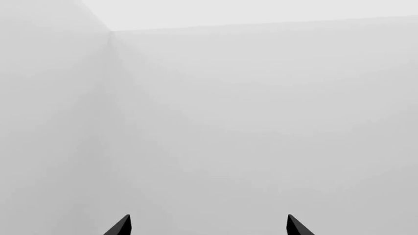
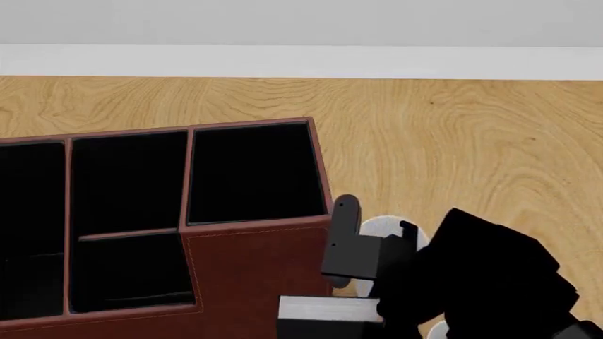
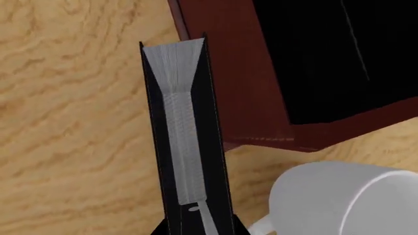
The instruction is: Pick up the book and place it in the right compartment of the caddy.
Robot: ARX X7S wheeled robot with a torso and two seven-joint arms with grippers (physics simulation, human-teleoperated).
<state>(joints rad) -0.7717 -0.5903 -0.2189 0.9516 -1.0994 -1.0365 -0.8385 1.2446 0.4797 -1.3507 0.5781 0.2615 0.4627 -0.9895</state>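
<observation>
The book (image 3: 186,127) is a black hardcover with pale grey-white page edges. My right gripper (image 3: 196,230) is shut on it, one jaw on each cover, and holds it over the wooden table just in front of the caddy (image 3: 228,73). In the head view the book (image 2: 325,309) shows at the bottom, against the caddy's (image 2: 254,261) tall reddish-brown front wall. The right compartment (image 2: 254,169) is the deep black-lined section behind that wall, and it holds nothing. My left gripper (image 1: 209,226) is open and empty, facing a blank pale wall; it is out of the head view.
A white mug (image 3: 339,200) stands on the table right of the book and close to the caddy's corner; it also shows in the head view (image 2: 382,227). My right arm (image 2: 481,275) fills the lower right. Wooden table (image 2: 452,141) extends behind and right of the caddy.
</observation>
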